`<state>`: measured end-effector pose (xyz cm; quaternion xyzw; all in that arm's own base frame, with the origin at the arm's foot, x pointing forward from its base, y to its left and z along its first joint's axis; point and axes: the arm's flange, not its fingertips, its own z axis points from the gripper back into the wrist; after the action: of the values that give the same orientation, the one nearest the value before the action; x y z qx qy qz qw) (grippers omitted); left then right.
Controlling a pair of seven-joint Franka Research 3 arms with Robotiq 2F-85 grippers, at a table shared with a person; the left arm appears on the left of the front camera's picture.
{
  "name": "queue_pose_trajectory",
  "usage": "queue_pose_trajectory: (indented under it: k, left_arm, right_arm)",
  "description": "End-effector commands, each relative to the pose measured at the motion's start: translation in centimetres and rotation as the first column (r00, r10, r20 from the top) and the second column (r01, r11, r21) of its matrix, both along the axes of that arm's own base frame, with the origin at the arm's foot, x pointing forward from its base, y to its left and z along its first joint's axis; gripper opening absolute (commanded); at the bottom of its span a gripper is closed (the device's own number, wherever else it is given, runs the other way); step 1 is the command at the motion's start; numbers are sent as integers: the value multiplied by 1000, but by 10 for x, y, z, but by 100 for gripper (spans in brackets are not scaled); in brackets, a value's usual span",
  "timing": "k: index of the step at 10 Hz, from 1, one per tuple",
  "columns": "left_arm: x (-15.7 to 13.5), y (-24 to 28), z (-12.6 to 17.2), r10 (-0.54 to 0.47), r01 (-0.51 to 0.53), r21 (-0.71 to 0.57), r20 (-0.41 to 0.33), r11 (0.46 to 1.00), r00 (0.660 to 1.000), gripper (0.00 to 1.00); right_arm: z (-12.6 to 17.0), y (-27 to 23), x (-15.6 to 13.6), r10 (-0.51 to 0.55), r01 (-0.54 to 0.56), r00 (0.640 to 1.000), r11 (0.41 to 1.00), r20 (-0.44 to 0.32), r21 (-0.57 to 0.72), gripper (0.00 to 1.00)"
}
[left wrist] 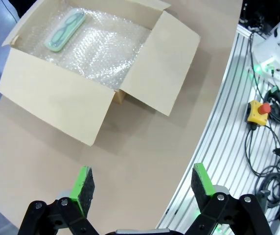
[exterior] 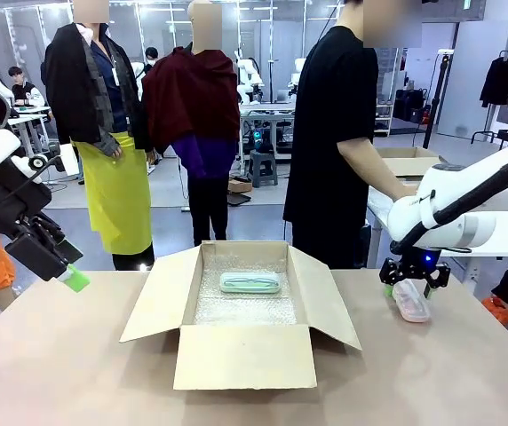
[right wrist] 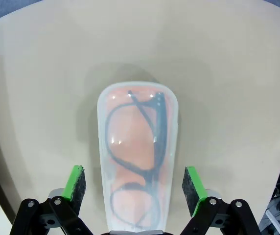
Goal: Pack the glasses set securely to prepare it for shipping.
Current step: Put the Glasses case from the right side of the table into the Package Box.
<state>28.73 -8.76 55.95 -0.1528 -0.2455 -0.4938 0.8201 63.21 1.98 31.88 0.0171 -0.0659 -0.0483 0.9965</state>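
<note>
Straddling pink case (right wrist: 137,147) on desk (exterior: 432,373) near cardboard box (exterior: 245,355) with right claw (right wrist: 136,181) spread wide, gripping nothing; left claw (left wrist: 142,183) likewise open, empty; mint case (exterior: 250,283) already inside on bubble wrap (exterior: 245,308). Could squirt smooth rounded shell sideways if closed off-centre.

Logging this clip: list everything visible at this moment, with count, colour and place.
pale mint green translucent glasses case: one, mint, on the bubble wrap inside the box, toward its far side.
pale pink translucent glasses case: one, pink, dark eyeglasses inside, flat on the table right of the box.
brown cardboard box: one, brown, table centre, flaps open.
bubble wrap lining: one, clear, covering the box floor.
table: one, tan.
person in a black T-shirt: one, standing at the far side.
left pincer: one, black with green pads, open, above the table left of the box.
right pincer: one, same colours, open, straddling the pink case.
</note>
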Motion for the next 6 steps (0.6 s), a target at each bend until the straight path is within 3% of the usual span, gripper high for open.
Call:
queue_pose_trajectory:
  k: [1,3,6]
  left_arm:
    - [0,3,0,-20,20,3,5,1000,1000,100]
    - [0,3,0,-20,20,3,5,1000,1000,100]
    - [0,3,0,-20,20,3,5,1000,1000,100]
  right_arm:
    - [-2,5,10,-4,3,999,1000,-35,-10,100]
    - [-5,4,12,13,-14,998,1000,-63,-11,90]
    - [-4,2,10,18,-19,998,1000,-65,-18,57]
